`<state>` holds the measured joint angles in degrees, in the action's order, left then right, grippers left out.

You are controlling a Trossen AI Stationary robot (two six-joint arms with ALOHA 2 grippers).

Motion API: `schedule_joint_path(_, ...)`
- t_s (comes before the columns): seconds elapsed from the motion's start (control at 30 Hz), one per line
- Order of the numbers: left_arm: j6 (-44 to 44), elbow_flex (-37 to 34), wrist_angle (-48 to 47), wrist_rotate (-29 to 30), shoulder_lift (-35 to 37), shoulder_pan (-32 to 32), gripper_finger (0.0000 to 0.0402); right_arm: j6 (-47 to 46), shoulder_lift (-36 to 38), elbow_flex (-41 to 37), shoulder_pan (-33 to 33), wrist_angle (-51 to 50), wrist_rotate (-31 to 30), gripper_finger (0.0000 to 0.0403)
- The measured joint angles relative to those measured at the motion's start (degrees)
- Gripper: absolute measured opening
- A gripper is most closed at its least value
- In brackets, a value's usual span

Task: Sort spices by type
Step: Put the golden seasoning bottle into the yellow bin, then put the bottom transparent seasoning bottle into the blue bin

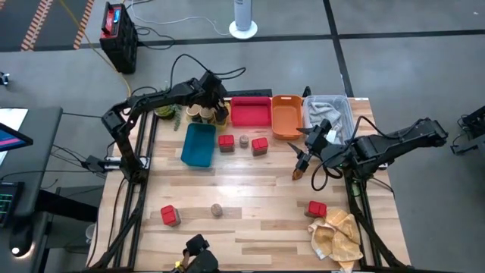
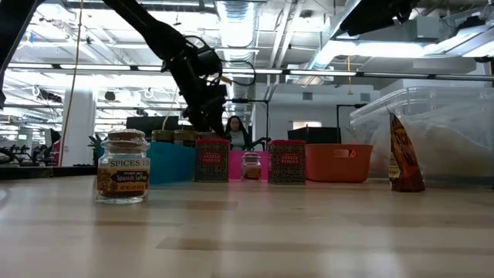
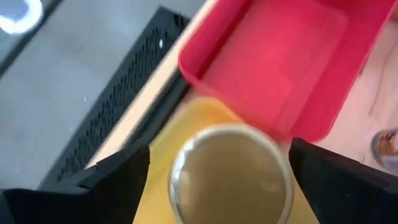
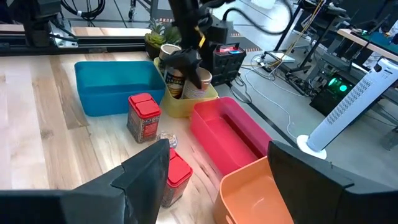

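Note:
My left gripper [image 1: 217, 103] [image 3: 219, 148] is open above the yellow tray [image 1: 198, 115] at the far edge. Its fingers stand either side of a tan jar's pale top [image 3: 230, 177] with a gap on both sides. More tan jars [image 4: 168, 59] stand in that tray. My right gripper [image 1: 305, 154] [image 4: 217, 150] hangs open and empty, high over the table's right half. The thin brown packet [image 2: 404, 156] [image 1: 297, 174] stands upright on its lower edge below it. Red boxes [image 1: 226, 142] [image 1: 260, 145] [image 1: 170, 216] [image 1: 317, 209] and tiny round jars [image 1: 244, 141] [image 1: 217, 210] stand on the table.
A teal tray [image 1: 199, 144], a red tray [image 1: 251, 112], an orange tray [image 1: 286, 117] and a clear bin [image 1: 327, 114] line the far side. A yellowish paper wad [image 1: 337, 235] lies at the near right corner. Bare wood lies in the middle.

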<state>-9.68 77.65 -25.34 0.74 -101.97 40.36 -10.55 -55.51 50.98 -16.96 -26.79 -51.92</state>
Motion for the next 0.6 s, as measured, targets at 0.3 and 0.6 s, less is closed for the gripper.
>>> schedule_joint_path(0.3,-5.5,0.6,9.1,4.7,6.5,-3.3,0.0368,0.0,0.0,0.0,0.0,-0.2,0.0,0.0303)
schedule_joint_path(0.6,-12.8,-2.8,8.6,11.6,15.3,-13.9,0.0358,-0.1,0.0,-1.7,0.2,-1.0,0.0,0.0303)
